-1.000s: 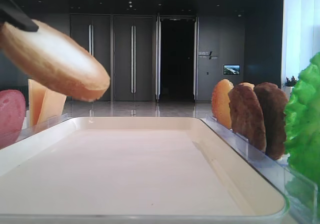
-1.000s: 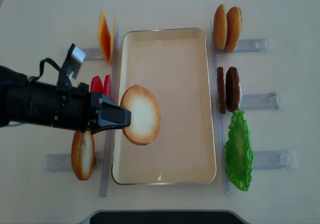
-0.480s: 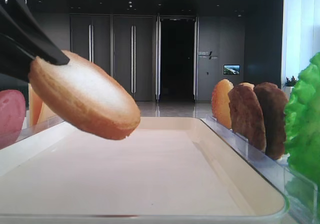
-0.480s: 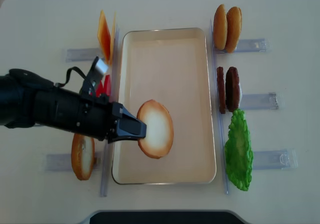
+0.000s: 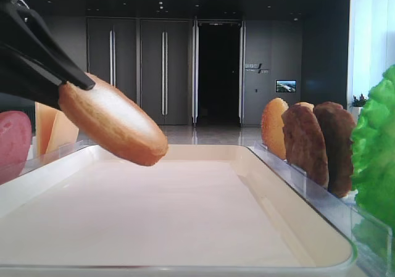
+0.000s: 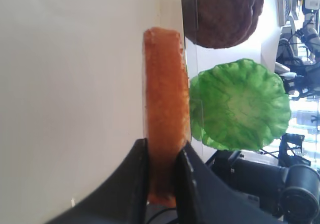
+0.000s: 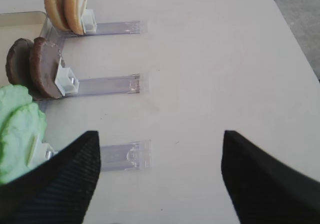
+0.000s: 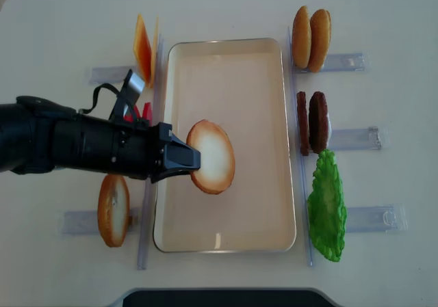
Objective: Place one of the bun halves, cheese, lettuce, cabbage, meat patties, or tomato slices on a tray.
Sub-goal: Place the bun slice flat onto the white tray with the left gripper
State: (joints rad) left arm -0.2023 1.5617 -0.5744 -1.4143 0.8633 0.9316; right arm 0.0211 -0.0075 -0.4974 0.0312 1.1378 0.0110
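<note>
The left gripper, fingers clamped on a bun half, hovered over the tray; lowering and release seemed next.

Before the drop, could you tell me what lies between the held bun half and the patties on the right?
Only bare tray floor, its right rim and a clear plastic rail separate the bun half, held by the left gripper, from the patties; the overhead view shows it.

Pale table under tray, holders
</note>
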